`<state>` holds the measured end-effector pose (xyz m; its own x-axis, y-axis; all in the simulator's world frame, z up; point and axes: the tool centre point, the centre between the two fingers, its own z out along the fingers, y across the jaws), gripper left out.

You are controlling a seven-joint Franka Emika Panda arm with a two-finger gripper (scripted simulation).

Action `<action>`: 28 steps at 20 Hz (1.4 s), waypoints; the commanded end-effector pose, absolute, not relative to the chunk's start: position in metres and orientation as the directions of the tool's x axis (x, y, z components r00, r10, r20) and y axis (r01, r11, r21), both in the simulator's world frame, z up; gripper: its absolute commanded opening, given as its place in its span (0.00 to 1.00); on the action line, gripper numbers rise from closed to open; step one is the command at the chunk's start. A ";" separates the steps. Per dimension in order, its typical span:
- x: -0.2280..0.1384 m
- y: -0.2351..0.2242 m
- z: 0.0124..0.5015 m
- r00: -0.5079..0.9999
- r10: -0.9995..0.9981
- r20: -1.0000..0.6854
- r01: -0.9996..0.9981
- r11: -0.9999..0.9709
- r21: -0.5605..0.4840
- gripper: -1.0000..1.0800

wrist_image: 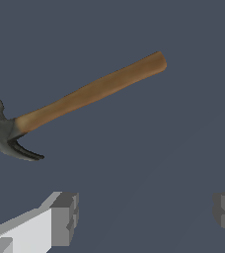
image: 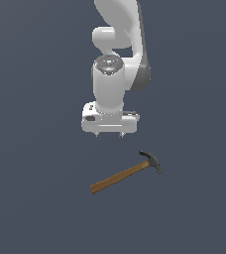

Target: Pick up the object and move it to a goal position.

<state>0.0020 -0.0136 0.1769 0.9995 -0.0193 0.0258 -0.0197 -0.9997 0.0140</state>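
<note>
A claw hammer with a brown wooden handle and a dark grey head lies flat on the dark floor. Its head points to the exterior view's right, its handle end to the left. It also shows in the wrist view, whole except the edge of its head. My gripper hangs above and behind the hammer, apart from it. It is open and empty. In the wrist view the two fingertips stand wide apart with bare floor between them, and the gripper is off to one side of the hammer.
The white arm rises behind the gripper to the top of the exterior view. The dark grey-blue floor fills both views. No goal marker shows.
</note>
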 end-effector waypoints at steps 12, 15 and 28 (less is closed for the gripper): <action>-0.006 -0.016 0.169 1.000 0.014 -0.005 0.014 -0.999 0.032 0.96; -0.005 -0.016 0.168 1.000 0.010 -0.005 0.010 -0.999 0.031 0.96; 0.006 -0.010 0.159 0.991 -0.133 -0.002 -0.133 -0.991 0.024 0.96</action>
